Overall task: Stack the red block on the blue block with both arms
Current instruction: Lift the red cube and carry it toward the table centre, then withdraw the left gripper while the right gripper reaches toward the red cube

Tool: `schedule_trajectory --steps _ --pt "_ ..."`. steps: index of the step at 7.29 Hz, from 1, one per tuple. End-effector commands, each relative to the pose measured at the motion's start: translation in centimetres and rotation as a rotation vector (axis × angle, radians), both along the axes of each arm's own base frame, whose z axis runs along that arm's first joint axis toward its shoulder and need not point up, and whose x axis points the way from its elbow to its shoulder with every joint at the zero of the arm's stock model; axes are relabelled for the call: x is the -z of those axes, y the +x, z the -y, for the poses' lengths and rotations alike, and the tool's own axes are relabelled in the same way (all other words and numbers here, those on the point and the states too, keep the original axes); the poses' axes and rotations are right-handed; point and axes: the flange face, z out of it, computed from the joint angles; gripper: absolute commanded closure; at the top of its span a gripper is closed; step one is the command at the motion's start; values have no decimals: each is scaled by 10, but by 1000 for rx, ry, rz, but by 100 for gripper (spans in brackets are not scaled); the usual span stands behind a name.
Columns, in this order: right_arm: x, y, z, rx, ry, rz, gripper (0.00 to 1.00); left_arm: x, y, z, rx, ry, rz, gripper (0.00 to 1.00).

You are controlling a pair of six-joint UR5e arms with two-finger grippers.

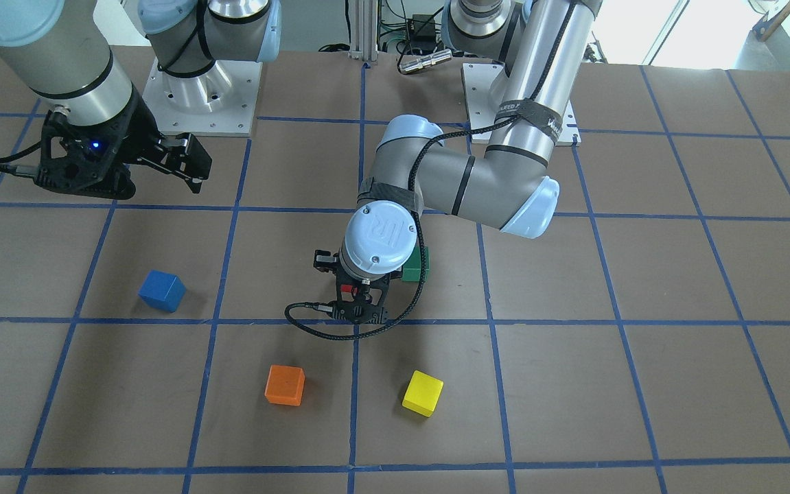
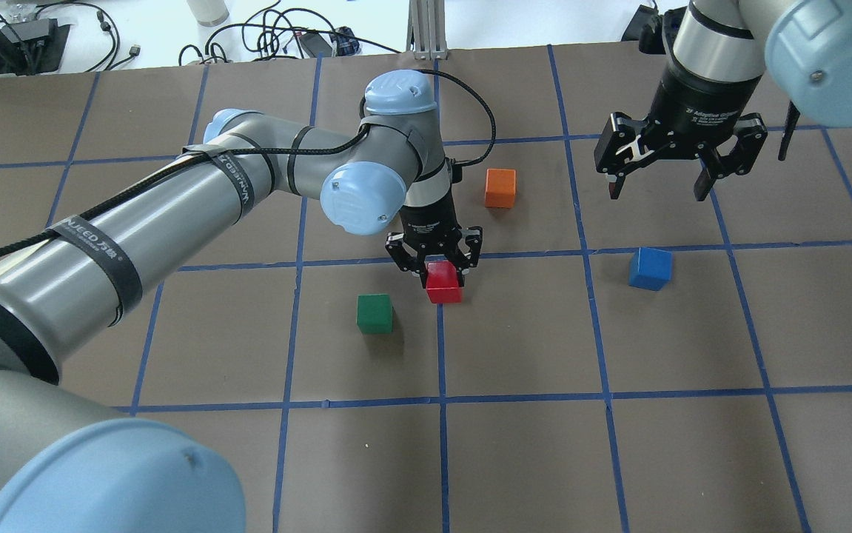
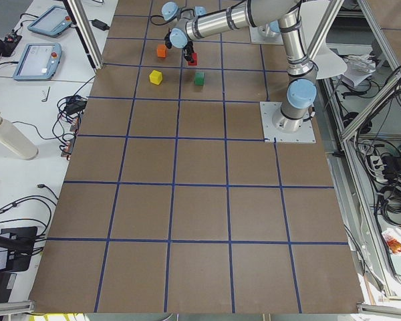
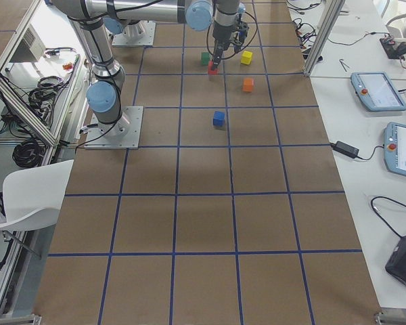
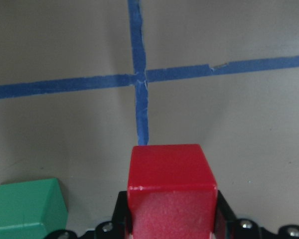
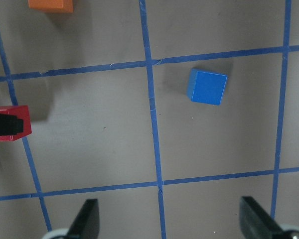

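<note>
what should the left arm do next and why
Probably open its fingers and let the red block go: the left gripper has its fingers apparently pressed on both sides of the red block, and the blue block sits apart to its right with a bare top.

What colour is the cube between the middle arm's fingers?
Red; the red block shows best in the left wrist-mounted view.

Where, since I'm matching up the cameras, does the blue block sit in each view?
Front-facing: blue block, left of centre.
Overhead: right of centre.
Exterior left: cannot make it out.
Exterior right: upper middle.
Left wrist: not in it.
Right wrist: upper right of centre.
Landmark: orange block, seen wherever blue shows.
</note>
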Motion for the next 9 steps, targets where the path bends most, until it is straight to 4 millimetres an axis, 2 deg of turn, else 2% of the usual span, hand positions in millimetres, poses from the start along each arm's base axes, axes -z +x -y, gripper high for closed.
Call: schedule_trajectory --steps 1,2,3,5,6,9 --pt "0 0 0 2 0 0 0 8 -5 -3 3 15 10 31" --pt "1 0 1 2 0 0 0 9 -6 -4 4 15 11 21" --pt "0 0 0 2 2 0 0 6 -7 -2 3 11 8 17" --pt "-3 0 1 2 -1 0 0 -26 -4 -1 0 -28 -2 5" --pt "-2 2 0 -1 3 2 0 -42 6 0 12 -43 59 0" --pt "-4 6 1 -4 -18 16 0 -142 80 30 -80 -38 103 0"
